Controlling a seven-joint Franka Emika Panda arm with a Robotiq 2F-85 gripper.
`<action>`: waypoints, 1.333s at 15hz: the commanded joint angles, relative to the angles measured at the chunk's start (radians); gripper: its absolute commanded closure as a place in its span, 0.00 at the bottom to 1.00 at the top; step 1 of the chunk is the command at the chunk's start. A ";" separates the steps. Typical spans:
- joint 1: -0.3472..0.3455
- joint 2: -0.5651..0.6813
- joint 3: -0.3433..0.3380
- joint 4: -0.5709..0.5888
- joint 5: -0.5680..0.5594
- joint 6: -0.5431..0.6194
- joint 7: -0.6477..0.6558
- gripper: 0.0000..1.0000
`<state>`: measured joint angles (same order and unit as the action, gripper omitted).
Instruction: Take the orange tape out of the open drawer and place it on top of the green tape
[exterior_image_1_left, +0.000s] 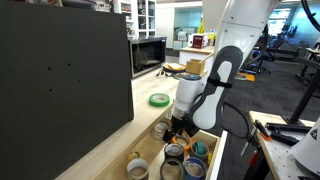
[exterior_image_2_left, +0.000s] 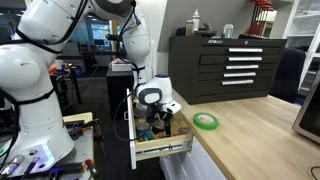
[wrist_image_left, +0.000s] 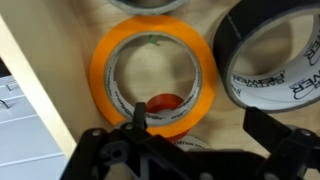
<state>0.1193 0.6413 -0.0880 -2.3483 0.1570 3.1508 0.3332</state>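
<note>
In the wrist view the orange tape (wrist_image_left: 100, 75) lies in the open drawer (wrist_image_left: 45, 60), partly on top of a smaller red roll (wrist_image_left: 165, 102) that shows through its hole. My gripper (wrist_image_left: 200, 125) is open just above it. One finger is over the hole's near edge and the other is outside the ring. In both exterior views the gripper (exterior_image_1_left: 180, 128) (exterior_image_2_left: 155, 118) reaches down into the drawer (exterior_image_1_left: 215, 150) (exterior_image_2_left: 162, 150) and partly hides the orange tape in the second, and in the first some of the tape still shows just below it. The green tape (exterior_image_1_left: 160, 99) (exterior_image_2_left: 206, 121) lies flat on the wooden counter, apart from the drawer.
A black tape roll (wrist_image_left: 265, 50) lies close beside the orange one. Several other rolls (exterior_image_1_left: 172, 155) crowd the drawer. A dark cabinet (exterior_image_1_left: 60, 70) stands on the counter, and a microwave (exterior_image_1_left: 148, 55) sits beyond the green tape.
</note>
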 joint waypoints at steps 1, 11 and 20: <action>0.014 0.021 -0.012 -0.010 0.045 0.055 0.001 0.00; 0.057 -0.103 -0.020 -0.109 0.093 0.119 -0.004 0.00; 0.037 -0.078 -0.010 -0.087 0.108 0.110 -0.010 0.00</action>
<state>0.1618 0.5795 -0.1040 -2.4171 0.2453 3.2602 0.3327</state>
